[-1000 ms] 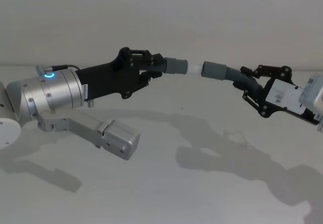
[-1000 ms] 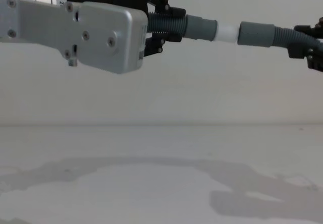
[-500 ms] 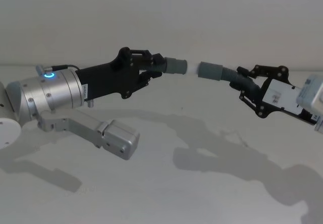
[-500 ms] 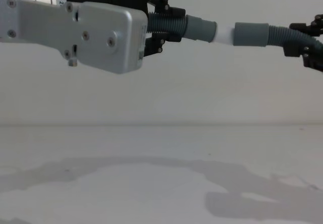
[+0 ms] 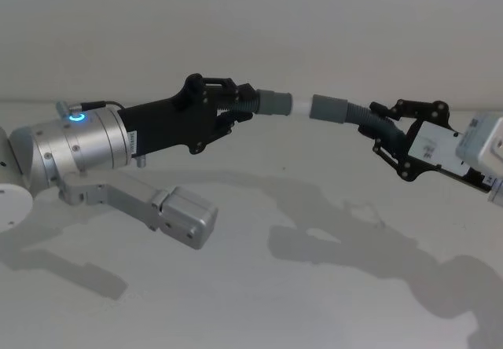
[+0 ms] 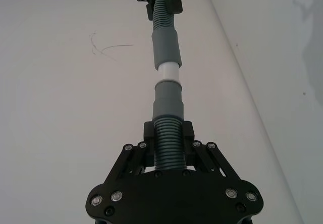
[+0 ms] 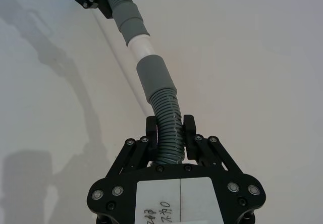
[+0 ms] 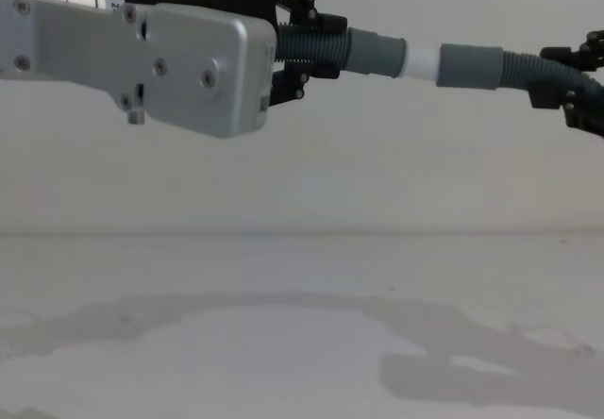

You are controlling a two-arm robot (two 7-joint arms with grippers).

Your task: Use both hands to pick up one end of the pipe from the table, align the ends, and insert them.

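I see soft, even light from above, a bit dim and grey. Both arms throw broad blurry shadows on the tabletop point(image 5: 259, 302), darkest under the right arm. A mild sheen sits on the left wrist's point(image 5: 78, 148) metal. The pictures are sharp, with no edge warping I can notice.

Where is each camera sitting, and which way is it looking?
Head view: up on the head, looking down at the left gripper and right gripper joining the pipe.
Chest view: lower, looking across the table; left arm large.
Left wrist view: along its own fingers toward the white tip.
Right wrist view: along its fingers toward the grey cuff.
All views share the white tip.
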